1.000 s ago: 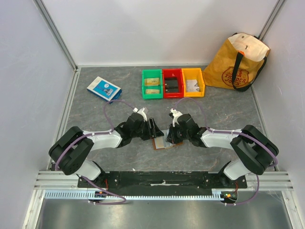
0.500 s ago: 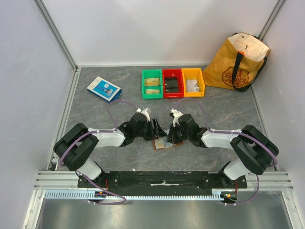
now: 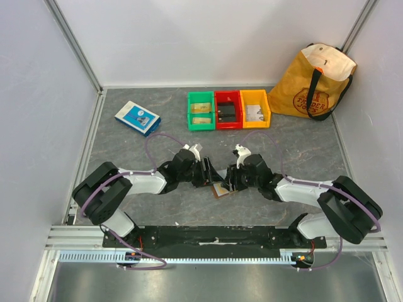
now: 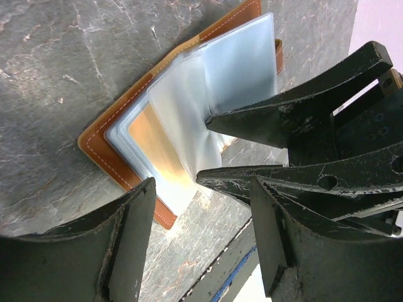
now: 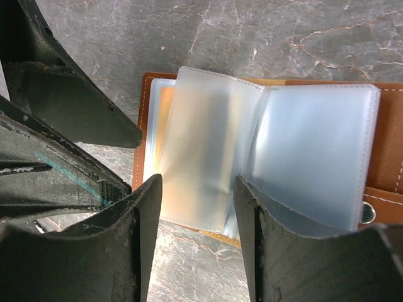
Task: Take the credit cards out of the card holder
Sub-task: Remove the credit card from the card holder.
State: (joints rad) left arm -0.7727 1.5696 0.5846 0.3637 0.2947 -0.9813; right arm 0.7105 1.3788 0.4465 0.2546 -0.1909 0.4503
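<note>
The card holder (image 3: 221, 189) lies open on the table between my two grippers, brown leather with pale frosted sleeves (image 5: 315, 151) fanned up. A tan-gold credit card (image 4: 154, 148) sits inside the left-hand sleeve and also shows through the plastic in the right wrist view (image 5: 165, 126). My right gripper (image 5: 196, 189) is open, its fingers (image 4: 283, 119) straddling a raised sleeve page at the fold. My left gripper (image 4: 201, 189) hangs open at the holder's near corner, which shows between its jaws.
Green (image 3: 201, 111), red (image 3: 228, 109) and yellow (image 3: 255, 108) bins stand in a row at the back. A blue-and-white flat box (image 3: 137, 117) lies back left, and a yellow tote bag (image 3: 313, 82) leans in the back right corner.
The right gripper has gone from shut to open and its arm has shifted right. The card holder has turned slightly. The left gripper has edged closer to the holder.
</note>
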